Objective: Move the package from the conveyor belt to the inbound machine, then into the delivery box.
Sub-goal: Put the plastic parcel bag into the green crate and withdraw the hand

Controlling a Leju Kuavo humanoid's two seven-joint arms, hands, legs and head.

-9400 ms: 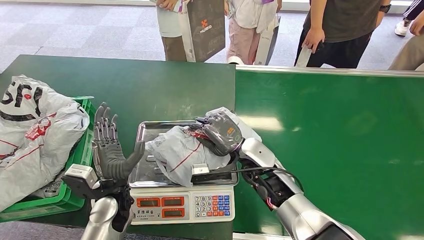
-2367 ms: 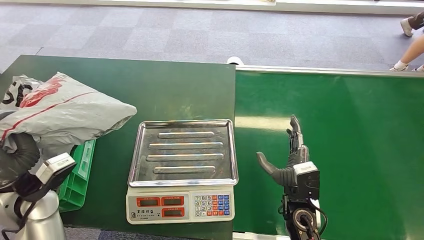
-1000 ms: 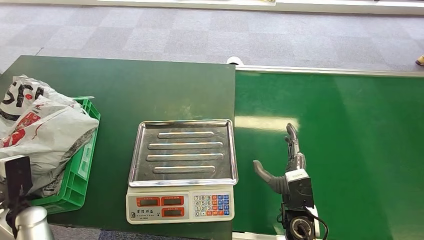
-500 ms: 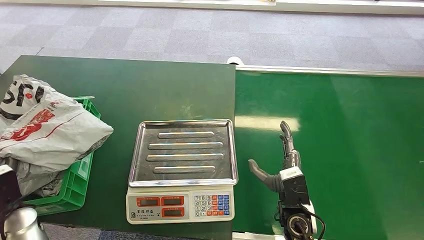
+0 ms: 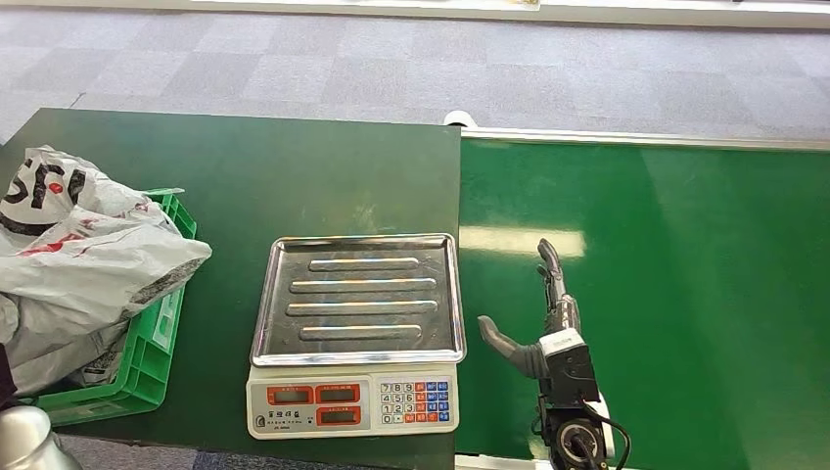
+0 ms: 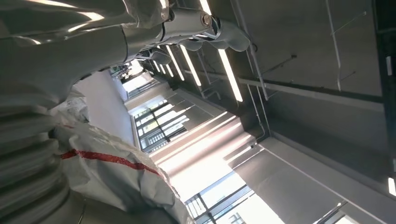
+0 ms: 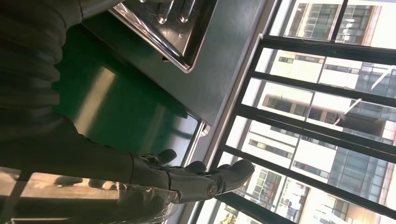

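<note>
Head view. The package (image 5: 93, 269), a grey-white plastic mailer bag with a red stripe and black lettering, lies on top of the green crate (image 5: 147, 343) at the left edge of the dark green table (image 5: 294, 166), heaped with other crumpled bag material of the same kind. Its long axis runs roughly across the picture, the tapered end pointing right toward the scale (image 5: 357, 333) and overhanging the crate's near-right rim. The surface is wrinkled and glossy.

The right hand (image 5: 538, 323) hovers over the green conveyor belt (image 5: 685, 274), just right of the scale, well apart from the package; its fingers are extended forward and its thumb is spread toward the scale, holding nothing. The scale's steel weighing tray (image 5: 357, 294) is bare, with a keypad and red display panels on the front face.

Left wrist view. The left hand (image 6: 196, 35) appears close to the camera with grey fingers stretched out clear of crumpled grey-white bag film (image 6: 116, 172) bearing a red stripe; only the thumb side is near the film.

Right wrist view. The right hand (image 7: 187, 179) shows fingers straight and apart, with the tray corner (image 7: 173, 32) and belt beyond it.
</note>
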